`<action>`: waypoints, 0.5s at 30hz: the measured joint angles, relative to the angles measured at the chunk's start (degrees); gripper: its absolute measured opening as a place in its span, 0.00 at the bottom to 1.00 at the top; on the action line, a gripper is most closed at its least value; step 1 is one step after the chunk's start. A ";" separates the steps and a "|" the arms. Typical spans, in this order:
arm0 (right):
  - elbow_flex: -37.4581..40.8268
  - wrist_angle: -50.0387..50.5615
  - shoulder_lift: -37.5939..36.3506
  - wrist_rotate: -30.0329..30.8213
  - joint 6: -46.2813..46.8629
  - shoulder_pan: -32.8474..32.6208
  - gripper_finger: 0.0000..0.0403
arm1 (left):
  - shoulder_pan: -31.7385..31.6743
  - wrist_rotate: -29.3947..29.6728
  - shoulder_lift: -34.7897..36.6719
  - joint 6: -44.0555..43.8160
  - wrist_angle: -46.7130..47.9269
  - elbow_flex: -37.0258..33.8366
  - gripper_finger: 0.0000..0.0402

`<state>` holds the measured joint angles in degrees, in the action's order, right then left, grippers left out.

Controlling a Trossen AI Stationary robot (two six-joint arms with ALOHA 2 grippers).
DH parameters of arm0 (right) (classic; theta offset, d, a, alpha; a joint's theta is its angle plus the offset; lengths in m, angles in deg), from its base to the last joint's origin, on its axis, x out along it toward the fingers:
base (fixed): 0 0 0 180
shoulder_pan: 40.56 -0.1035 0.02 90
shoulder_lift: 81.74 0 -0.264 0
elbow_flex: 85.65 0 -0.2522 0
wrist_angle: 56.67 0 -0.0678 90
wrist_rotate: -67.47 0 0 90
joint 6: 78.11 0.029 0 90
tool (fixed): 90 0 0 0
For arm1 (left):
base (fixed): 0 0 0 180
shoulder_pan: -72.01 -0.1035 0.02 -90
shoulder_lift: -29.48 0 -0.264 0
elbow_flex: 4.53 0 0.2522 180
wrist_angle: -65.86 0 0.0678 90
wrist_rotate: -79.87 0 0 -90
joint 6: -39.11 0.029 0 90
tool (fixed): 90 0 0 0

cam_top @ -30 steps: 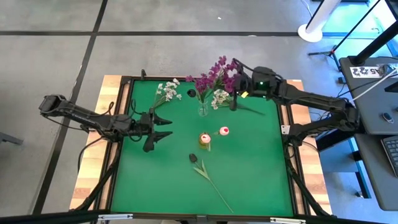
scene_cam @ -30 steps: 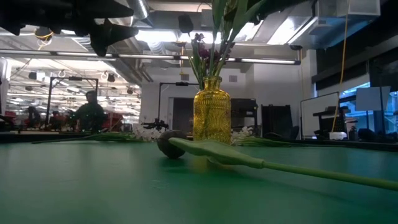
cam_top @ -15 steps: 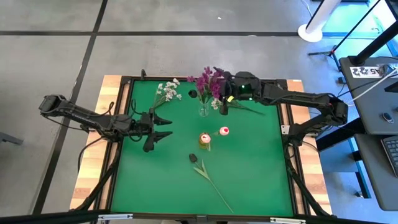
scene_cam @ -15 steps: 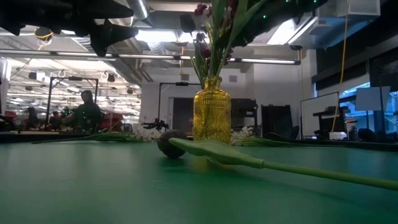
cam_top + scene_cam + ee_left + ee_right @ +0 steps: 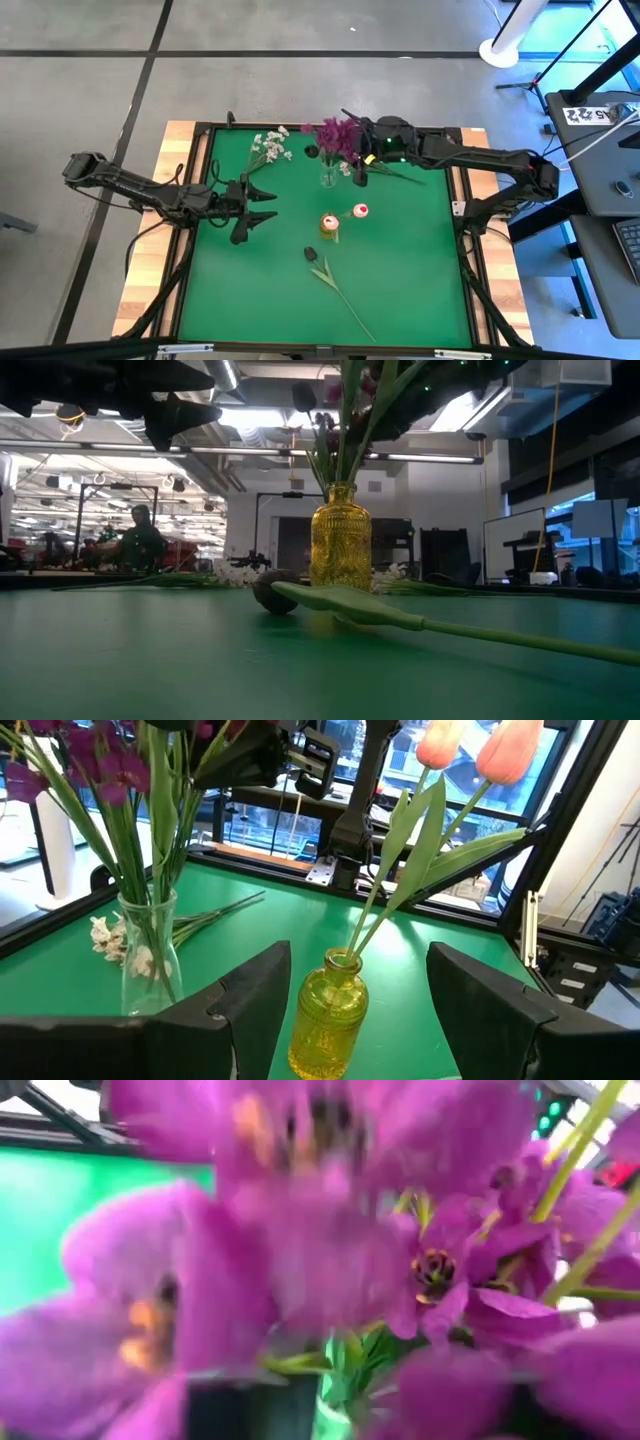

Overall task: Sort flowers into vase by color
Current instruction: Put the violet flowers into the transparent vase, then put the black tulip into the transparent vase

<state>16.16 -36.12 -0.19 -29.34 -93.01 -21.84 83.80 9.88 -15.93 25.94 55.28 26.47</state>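
Note:
A clear glass vase [image 5: 327, 179] at the far middle holds magenta sprigs [image 5: 335, 133]. My right gripper [image 5: 356, 158] reaches in from the right among those blossoms [image 5: 330, 1230]. Its two dark fingers show apart in the right wrist view, with green stems [image 5: 345, 1365] between them. A yellow vase [image 5: 325, 1020] holds two pink tulips [image 5: 470, 745]. White sprigs [image 5: 268, 148] lie on the table at the far left, and more [image 5: 352, 161] beside the clear vase. A dark-budded flower [image 5: 313, 255] lies flat toward the near edge. My left gripper [image 5: 262, 206] waits open at the left. My right gripper has the magenta sprigs' stems [image 5: 345, 1365] between its parted fingers, coming nearly level from the table's right. The blossoms hide the fingers, so I cannot tell whether they touch the stems. The sprigs stand upright over the clear vase.
The dark-budded flower's long stem [image 5: 350, 305] runs slantwise toward the near right. Its bud [image 5: 270, 592] and leaf lie just in front of the yellow vase [image 5: 340, 548]. A small dark round thing [image 5: 311, 151] sits far-left of the clear vase. A black frame edges the green mat [image 5: 400, 270].
My right gripper has moved down and toward the table's left, carrying magenta sprigs over to the clear vase. The blossoms, earlier spread out to the far right of the vase, now bunch together above it.

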 joint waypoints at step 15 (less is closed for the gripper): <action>0.00 15.54 -11.76 6.25 1.32 -0.02 0.67 | 0.00 0.00 0.00 -0.40 1.27 0.04 0.57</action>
<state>16.16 -20.58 -11.95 -23.09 -91.69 -21.86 83.80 9.88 -15.93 25.55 56.55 26.51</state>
